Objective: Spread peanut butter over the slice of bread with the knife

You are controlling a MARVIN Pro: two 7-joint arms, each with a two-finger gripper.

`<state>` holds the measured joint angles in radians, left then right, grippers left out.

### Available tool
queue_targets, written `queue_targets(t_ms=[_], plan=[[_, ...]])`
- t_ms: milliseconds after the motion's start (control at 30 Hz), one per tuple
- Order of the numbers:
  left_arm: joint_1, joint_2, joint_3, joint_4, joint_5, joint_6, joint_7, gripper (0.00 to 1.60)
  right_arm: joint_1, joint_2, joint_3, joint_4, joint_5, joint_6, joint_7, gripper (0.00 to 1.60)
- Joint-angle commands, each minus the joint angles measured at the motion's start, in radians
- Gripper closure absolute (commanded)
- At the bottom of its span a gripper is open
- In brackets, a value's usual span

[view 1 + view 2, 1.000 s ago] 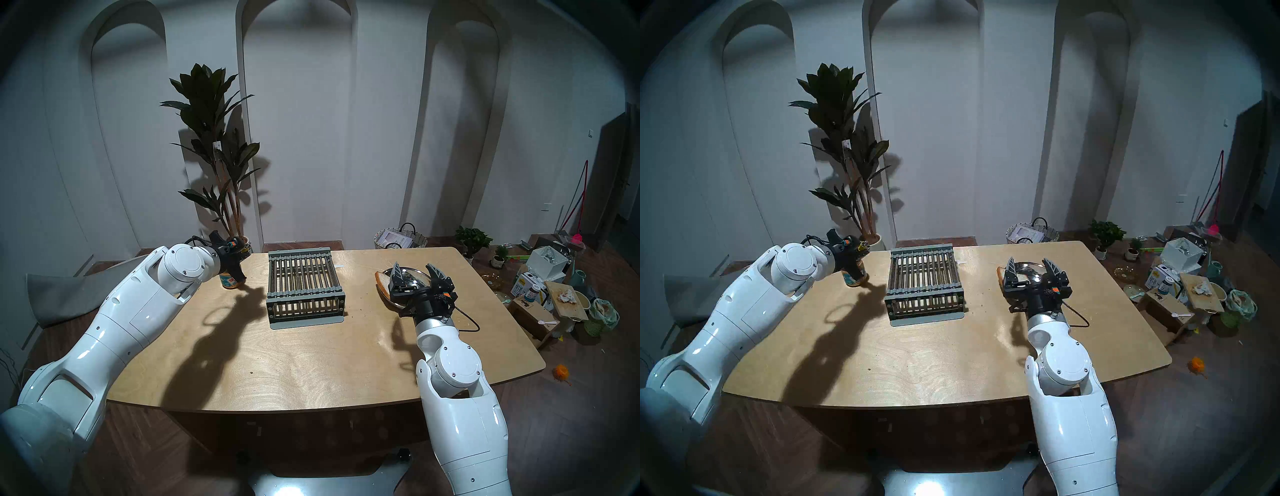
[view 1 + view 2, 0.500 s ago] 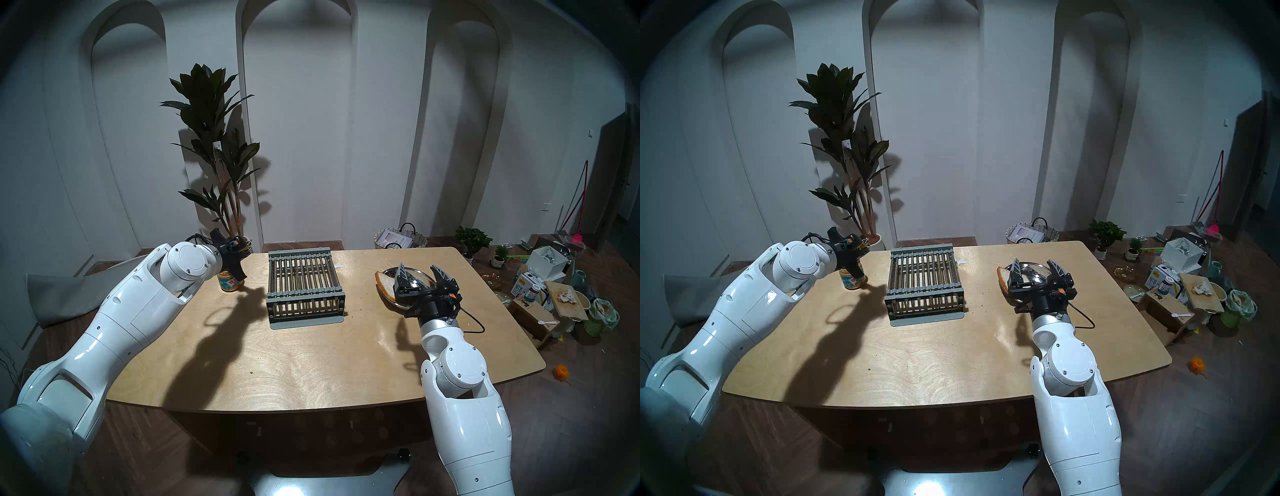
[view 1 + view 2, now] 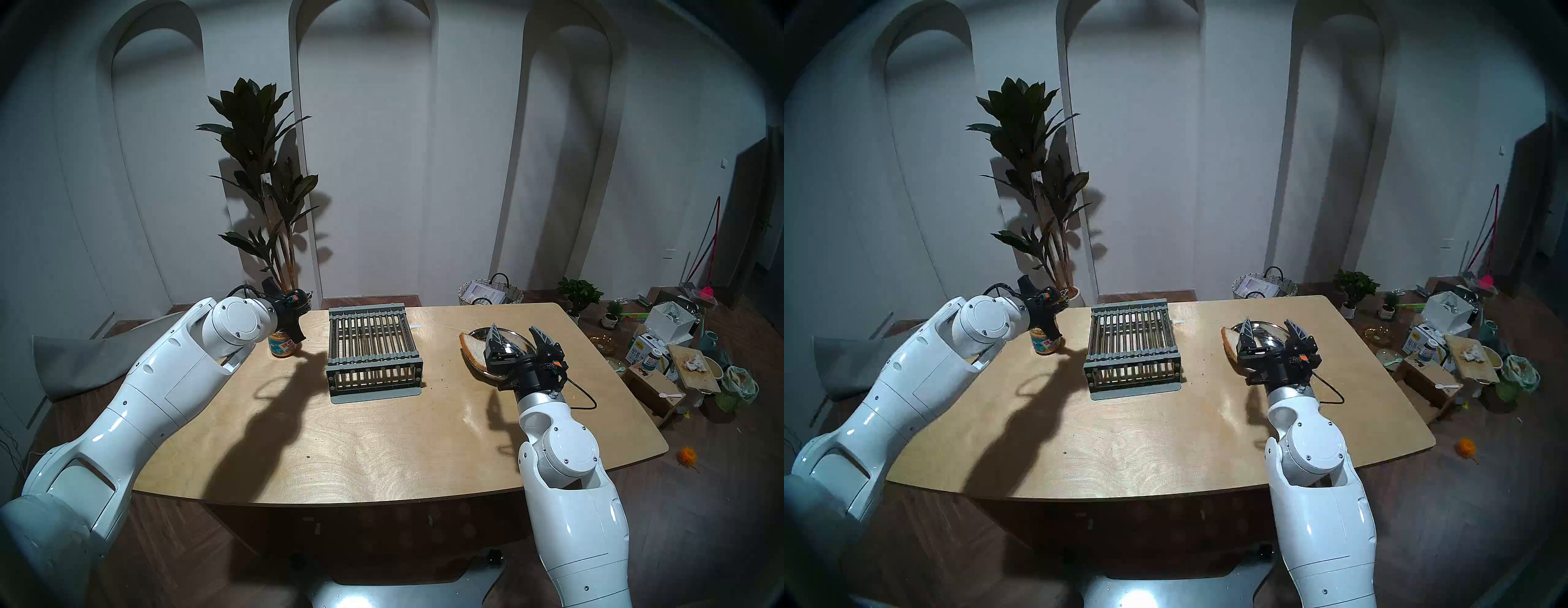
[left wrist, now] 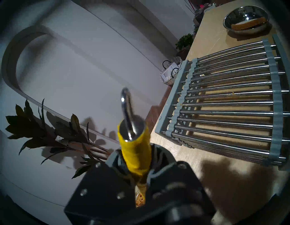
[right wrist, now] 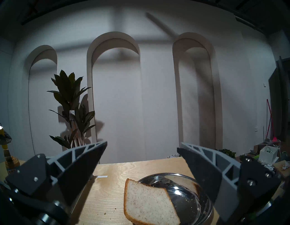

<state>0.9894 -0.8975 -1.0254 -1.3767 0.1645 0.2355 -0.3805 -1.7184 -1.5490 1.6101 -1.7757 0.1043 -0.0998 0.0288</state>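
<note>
Left gripper [image 4: 141, 180] clenched on yellow-handled knife [image 4: 135, 150] above peanut butter jar [image 3: 282, 344] at counter's [image 3: 382, 433] far left, right gripper [image 5: 142, 158] spread wide above bread slice [image 5: 147, 204] leaning in steel bowl [image 5: 188, 196], dish rack [image 3: 373, 352] between.

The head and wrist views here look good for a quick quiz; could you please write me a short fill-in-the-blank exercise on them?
1. The left gripper is shut on the knife's ____ handle.
2. The slice of bread leans on the rim of the steel ____.
3. The right gripper's jaws stand ____.
4. The rack stands between the jar and the ____.

Missing words: yellow; dish; open; dish
</note>
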Motion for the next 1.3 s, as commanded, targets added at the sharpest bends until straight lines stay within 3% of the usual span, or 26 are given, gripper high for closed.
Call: queue_targets(t_ms=[0,833,1000,1267], plan=[[-0.045,0.005,-0.022,-0.036,0.004,0.009,0.004,1.6,0.0,-0.003,-0.002,-0.025,0.001,-0.011,0.0,0.0],[-0.058,0.018,-0.026,-0.032,0.015,0.013,-0.007,1.6,0.012,-0.003,-0.012,-0.012,0.0,-0.007,0.001,0.0],[-0.059,0.003,-0.066,-0.025,-0.071,0.03,-0.065,1.6,0.014,-0.004,-0.015,-0.009,-0.003,-0.007,-0.002,0.0],[-0.078,0.005,-0.072,0.0,-0.083,0.031,-0.089,1.6,0.021,-0.005,-0.02,0.0,-0.009,-0.005,-0.01,0.0]])
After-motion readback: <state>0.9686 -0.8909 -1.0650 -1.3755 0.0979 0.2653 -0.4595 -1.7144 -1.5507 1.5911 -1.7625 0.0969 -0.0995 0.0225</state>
